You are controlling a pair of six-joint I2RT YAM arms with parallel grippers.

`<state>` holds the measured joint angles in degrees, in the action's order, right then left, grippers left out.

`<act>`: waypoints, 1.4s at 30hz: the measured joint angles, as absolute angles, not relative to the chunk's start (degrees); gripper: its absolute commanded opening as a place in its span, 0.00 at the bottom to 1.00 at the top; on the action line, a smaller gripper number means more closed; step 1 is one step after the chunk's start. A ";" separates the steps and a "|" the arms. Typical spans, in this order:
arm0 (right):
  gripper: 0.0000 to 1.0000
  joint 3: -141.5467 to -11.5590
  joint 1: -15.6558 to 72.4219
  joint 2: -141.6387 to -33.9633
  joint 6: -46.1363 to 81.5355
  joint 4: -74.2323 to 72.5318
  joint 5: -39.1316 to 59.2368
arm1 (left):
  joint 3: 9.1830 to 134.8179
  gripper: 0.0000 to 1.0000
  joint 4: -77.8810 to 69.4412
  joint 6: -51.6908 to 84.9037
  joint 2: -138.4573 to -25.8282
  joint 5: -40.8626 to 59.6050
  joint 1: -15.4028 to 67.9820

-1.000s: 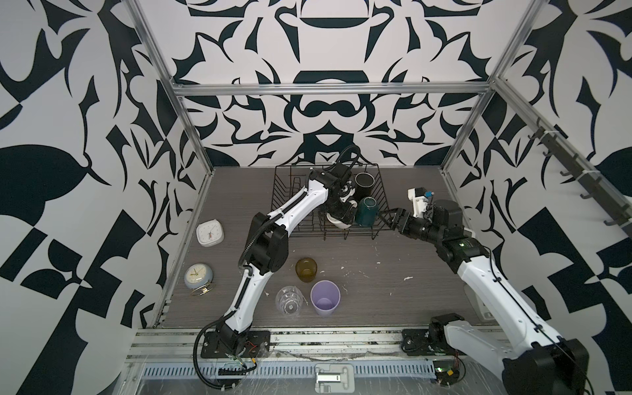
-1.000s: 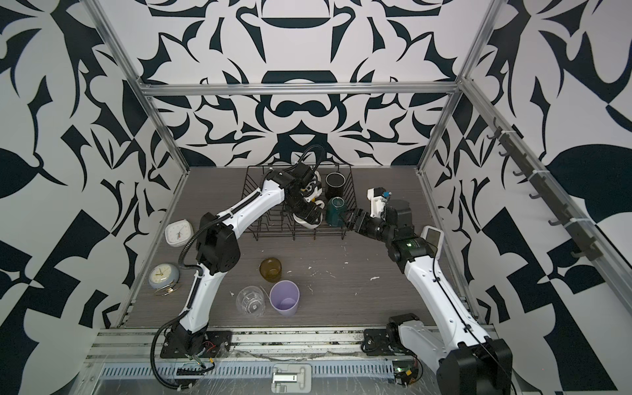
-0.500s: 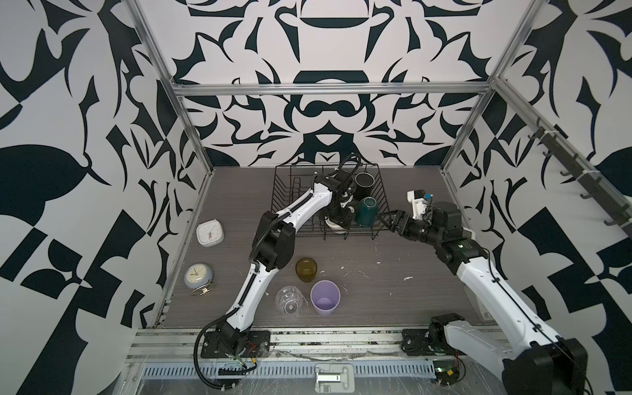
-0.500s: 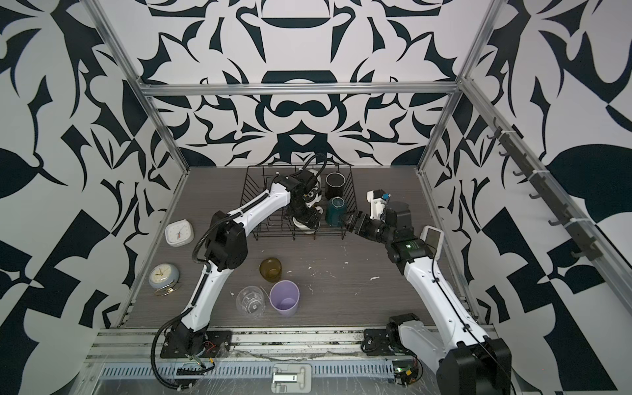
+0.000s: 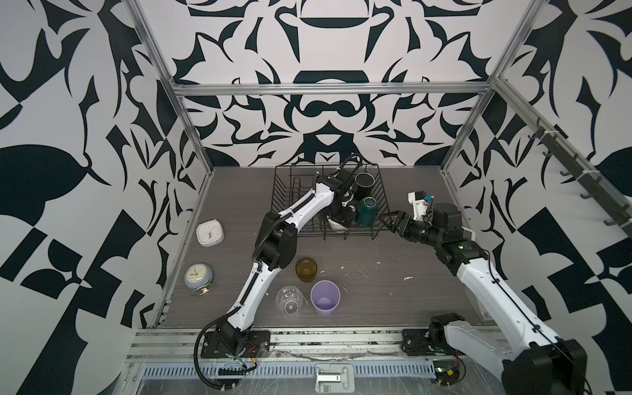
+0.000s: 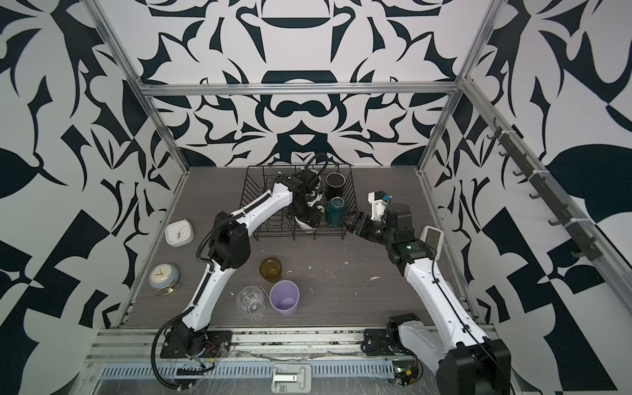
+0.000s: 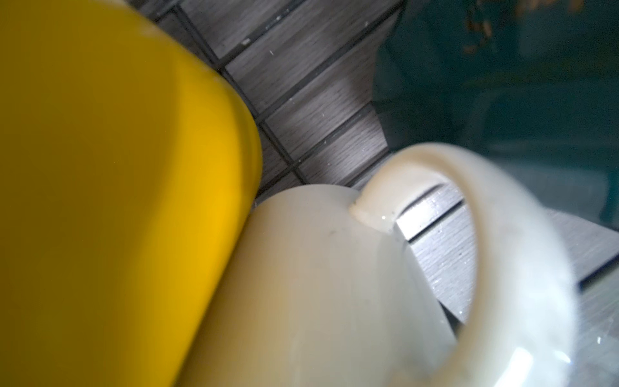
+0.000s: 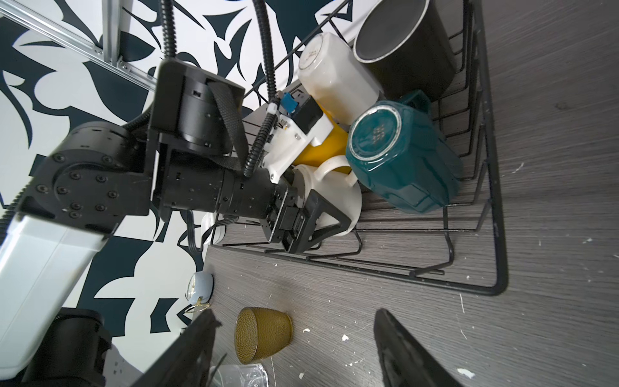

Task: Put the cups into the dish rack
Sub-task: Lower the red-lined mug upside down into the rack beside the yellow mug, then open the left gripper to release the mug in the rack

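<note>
The black wire dish rack [image 5: 294,191] stands at the back of the table. In it are a black mug [image 5: 365,181], an upturned teal mug [image 5: 367,210], a yellow mug [image 8: 321,147] and an upturned pale mug. My left gripper [image 5: 340,220] reaches into the rack's front, its jaws wide and shut on a white mug [image 8: 338,197] that fills the left wrist view. My right gripper [image 5: 384,217] hangs open and empty just right of the rack. An amber glass [image 5: 306,269], a clear glass [image 5: 290,301] and a lilac tumbler [image 5: 325,302] stand near the front.
A square white clock [image 5: 210,232] and a round blue clock [image 5: 198,277] sit along the left edge. A small white device [image 6: 432,237] lies by the right wall behind my right arm. White crumbs [image 5: 407,278] dot the table.
My left arm's elbow has swung right and its gripper has lowered the white mug slightly. My right gripper has hardly moved.
</note>
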<state>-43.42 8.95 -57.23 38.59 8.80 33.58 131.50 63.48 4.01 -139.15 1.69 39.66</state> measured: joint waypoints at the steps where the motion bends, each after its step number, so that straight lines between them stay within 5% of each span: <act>1: 0.77 -43.42 8.82 -57.14 38.59 8.75 33.63 | 131.57 0.49 63.42 4.08 -139.26 1.50 39.68; 5: 0.77 -43.42 8.71 -57.04 38.59 8.73 33.67 | 131.59 0.69 63.31 4.23 -139.26 1.06 39.75; 10: 0.77 -43.42 8.71 -57.04 38.61 8.75 33.69 | 131.59 0.81 63.29 4.25 -139.26 0.16 39.88; 21: 0.77 -43.42 8.71 -57.04 38.61 8.75 33.82 | 131.26 1.00 62.54 4.32 -139.26 -1.15 39.88; 42: 0.75 -43.42 8.71 -57.04 38.59 8.99 33.87 | 118.58 1.00 52.60 4.73 -129.08 -1.72 39.88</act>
